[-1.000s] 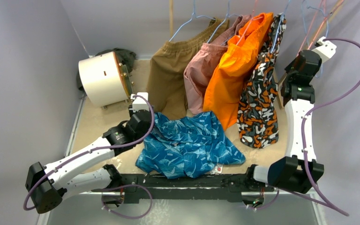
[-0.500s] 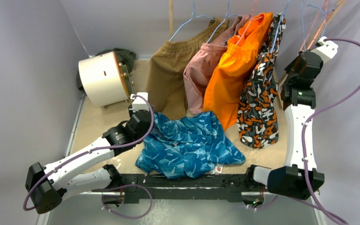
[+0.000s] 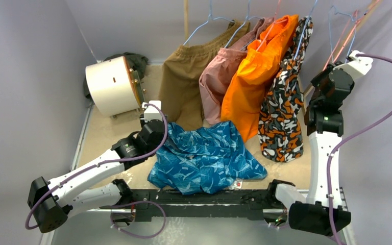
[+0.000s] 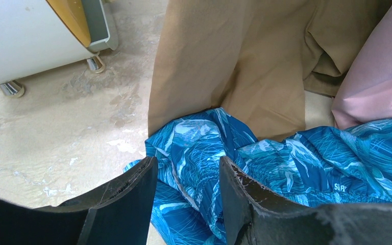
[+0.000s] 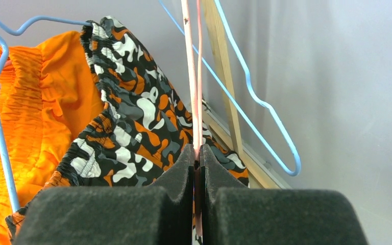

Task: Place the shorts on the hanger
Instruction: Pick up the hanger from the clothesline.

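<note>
Stage shown: hanger fetched, garment not yet hung. My right jaws are clenched on the thin wire of the hanger (image 5: 199, 92), which is raised at the far right, just beside the camouflage shorts (image 5: 132, 122) hanging there. The shorts (image 3: 204, 158) lie crumpled on the surface (image 3: 102, 135), in front of the hanging brown shorts (image 4: 245, 61). My left jaws stand parted astride their left edge and pinch nothing that I can see. Left to do, in my judgement: lift the shorts, bring the hanger and the shorts together, and drape them over it. Container: the white drum (image 3: 109, 84) lies on its side at far left; its contents are hidden
</note>
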`<state>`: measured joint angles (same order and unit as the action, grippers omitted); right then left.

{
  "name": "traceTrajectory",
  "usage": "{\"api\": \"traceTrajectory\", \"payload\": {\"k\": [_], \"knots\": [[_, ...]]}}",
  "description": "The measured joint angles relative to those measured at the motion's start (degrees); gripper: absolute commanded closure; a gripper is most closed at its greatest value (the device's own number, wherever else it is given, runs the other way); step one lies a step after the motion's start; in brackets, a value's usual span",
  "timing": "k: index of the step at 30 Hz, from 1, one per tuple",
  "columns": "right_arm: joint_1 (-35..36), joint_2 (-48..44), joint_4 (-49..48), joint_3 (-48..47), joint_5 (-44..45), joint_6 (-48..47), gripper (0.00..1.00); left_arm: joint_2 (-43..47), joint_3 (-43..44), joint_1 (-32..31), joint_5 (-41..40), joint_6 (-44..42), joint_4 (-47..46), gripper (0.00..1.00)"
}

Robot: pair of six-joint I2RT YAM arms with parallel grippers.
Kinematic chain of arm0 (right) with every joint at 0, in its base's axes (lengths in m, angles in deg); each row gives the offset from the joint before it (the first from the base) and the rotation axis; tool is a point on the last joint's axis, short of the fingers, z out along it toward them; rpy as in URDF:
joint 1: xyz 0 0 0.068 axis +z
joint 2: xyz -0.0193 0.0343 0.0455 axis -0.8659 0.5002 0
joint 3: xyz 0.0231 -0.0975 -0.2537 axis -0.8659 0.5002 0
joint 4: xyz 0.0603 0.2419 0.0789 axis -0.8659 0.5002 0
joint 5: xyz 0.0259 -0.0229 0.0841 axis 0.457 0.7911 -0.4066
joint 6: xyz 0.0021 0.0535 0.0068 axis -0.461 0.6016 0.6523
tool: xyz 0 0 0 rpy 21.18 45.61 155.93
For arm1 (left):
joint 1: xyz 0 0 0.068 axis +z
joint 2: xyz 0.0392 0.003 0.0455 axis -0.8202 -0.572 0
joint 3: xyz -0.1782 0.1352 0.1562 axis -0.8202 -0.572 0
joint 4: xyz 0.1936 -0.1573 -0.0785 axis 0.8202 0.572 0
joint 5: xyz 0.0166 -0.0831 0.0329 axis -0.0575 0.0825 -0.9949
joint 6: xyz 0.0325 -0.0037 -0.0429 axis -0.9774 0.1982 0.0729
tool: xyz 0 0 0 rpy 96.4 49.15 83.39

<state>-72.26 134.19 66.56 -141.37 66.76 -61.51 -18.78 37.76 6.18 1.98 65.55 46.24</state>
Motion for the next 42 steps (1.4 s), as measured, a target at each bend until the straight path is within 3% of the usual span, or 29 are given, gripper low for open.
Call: {"api": "traceTrajectory", "payload": {"k": [11, 42], "knots": [[0.4, -2.1, -4.4, 4.7, -2.4, 0.0, 1.0, 0.4, 0.0, 0.0, 0.0, 0.0, 0.0, 0.53], [3.0, -6.8, -10.6, 5.9, -1.8, -3.0, 1.0, 1.0, 0.0, 0.0, -0.3, 0.0, 0.0, 0.53]]}}
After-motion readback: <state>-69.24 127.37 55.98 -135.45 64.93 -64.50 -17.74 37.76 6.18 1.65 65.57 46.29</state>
